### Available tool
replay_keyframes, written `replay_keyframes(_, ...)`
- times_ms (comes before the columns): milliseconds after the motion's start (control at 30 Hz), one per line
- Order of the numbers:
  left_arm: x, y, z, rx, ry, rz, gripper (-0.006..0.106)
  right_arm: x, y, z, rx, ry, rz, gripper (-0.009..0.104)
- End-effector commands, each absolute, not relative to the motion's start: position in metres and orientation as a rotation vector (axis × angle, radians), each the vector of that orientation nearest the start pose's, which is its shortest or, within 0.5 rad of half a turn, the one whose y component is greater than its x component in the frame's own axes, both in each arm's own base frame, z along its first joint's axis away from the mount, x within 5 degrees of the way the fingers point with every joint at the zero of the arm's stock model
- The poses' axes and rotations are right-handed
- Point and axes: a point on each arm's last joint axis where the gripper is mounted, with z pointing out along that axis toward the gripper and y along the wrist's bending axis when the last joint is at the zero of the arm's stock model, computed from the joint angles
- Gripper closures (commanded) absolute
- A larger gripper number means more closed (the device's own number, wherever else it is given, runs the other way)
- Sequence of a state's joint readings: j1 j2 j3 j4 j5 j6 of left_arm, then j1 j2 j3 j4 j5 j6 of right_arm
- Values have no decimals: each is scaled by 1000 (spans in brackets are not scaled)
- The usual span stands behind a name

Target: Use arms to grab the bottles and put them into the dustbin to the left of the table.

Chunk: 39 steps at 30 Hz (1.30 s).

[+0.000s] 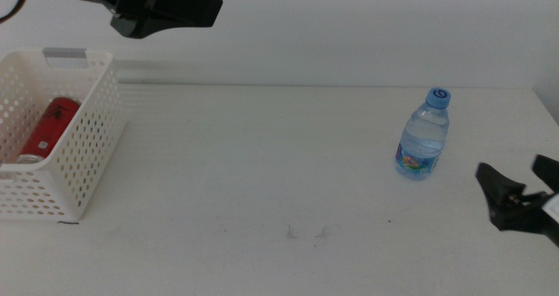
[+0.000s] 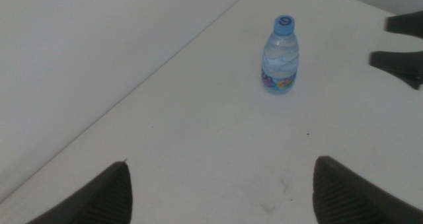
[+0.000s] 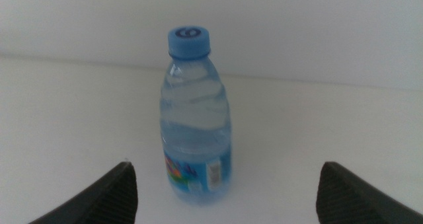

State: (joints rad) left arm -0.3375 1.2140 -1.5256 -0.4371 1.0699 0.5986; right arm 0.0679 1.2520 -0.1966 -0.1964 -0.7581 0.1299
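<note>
Clear plastic: the water bottle (image 1: 425,135) is seen upright on the table (image 1: 262,182), blue cap up, at about 3 o'clock in the middle view
Right gripper (image 1: 526,184): placed low at 4 o'clock, near the bottle but apart from it; jaws are spread wide with nothing between them
Left gripper (image 1: 166,6): raised at 11 o'clock above the dustbin (image 1: 87,148); jaws are parted and empty in its wrist view
Red can (image 1: 48,128): laid inside the dustbin at 9 o'clock
</note>
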Motion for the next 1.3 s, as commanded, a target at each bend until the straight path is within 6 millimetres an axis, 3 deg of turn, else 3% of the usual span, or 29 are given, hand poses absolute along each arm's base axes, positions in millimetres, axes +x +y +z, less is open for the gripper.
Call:
replay_keyframes(0,203,-108,472,946,1933,-405,7,211,29,183,-174,1712,205,4)
replay_keyframes(300,203,-108,472,947,1935,-397,7,269,52,136,-224,1744,300,4)
replay_keyframes(600,203,-108,472,947,1935,-397,7,348,66,96,-255,1848,276,5)
replay_keyframes(633,203,-108,472,947,1935,-397,7,356,68,93,-275,1854,276,9)
replay_keyframes(700,203,-108,472,947,1935,-397,7,368,74,91,-314,1874,271,30)
replay_keyframes(767,203,-108,472,947,1935,-397,7,374,90,95,-367,1894,279,83)
replay_keyframes(800,203,-108,472,947,1935,-397,7,375,99,100,-390,1879,296,96)
replay_keyframes(1000,203,-108,472,947,1935,-397,7,396,187,131,-567,1719,397,98)
replay_keyframes(1167,203,-108,472,947,1935,-397,7,415,259,124,-677,1723,437,98)
replay_keyframes(1267,203,-108,472,947,1935,-397,7,419,281,107,-716,1736,447,97)
